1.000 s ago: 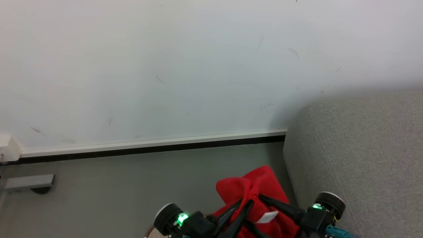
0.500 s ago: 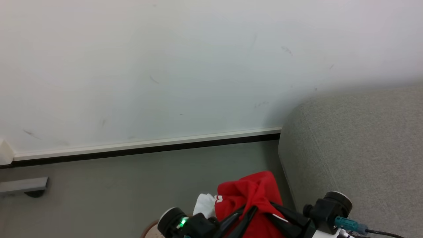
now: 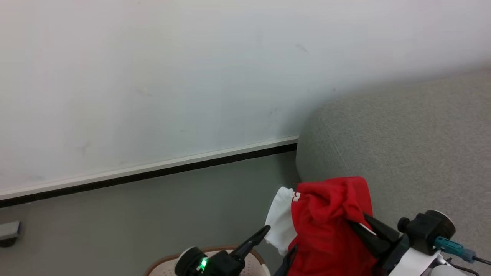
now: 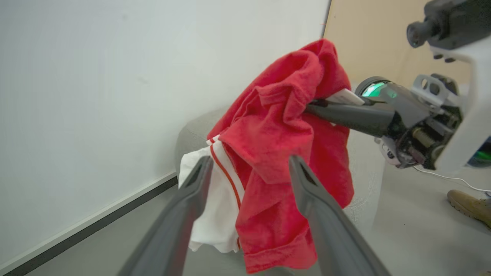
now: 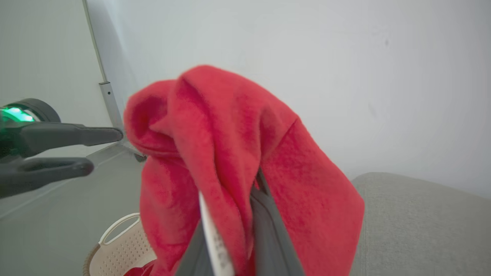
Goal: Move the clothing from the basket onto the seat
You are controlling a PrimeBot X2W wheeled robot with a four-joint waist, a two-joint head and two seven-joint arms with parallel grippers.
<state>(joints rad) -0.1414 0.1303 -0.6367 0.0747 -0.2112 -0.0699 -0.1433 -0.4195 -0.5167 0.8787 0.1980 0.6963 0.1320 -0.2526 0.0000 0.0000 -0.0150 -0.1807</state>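
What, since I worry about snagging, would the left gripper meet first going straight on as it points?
Probably the red and white garment hanging from the right gripper; it lies straight ahead between the open left gripper's fingers, though how far is unclear.

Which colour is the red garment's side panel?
The garment has a white, red-striped panel; best in left wrist view.

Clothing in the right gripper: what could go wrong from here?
1. The clothing hangs from the right gripper by one bunched fold, with the left gripper open; it could slip to the floor or back into the basket.
2. It hangs near the seat corner, apparently not yet over the cushion; its low white panel may catch on the seat's side.
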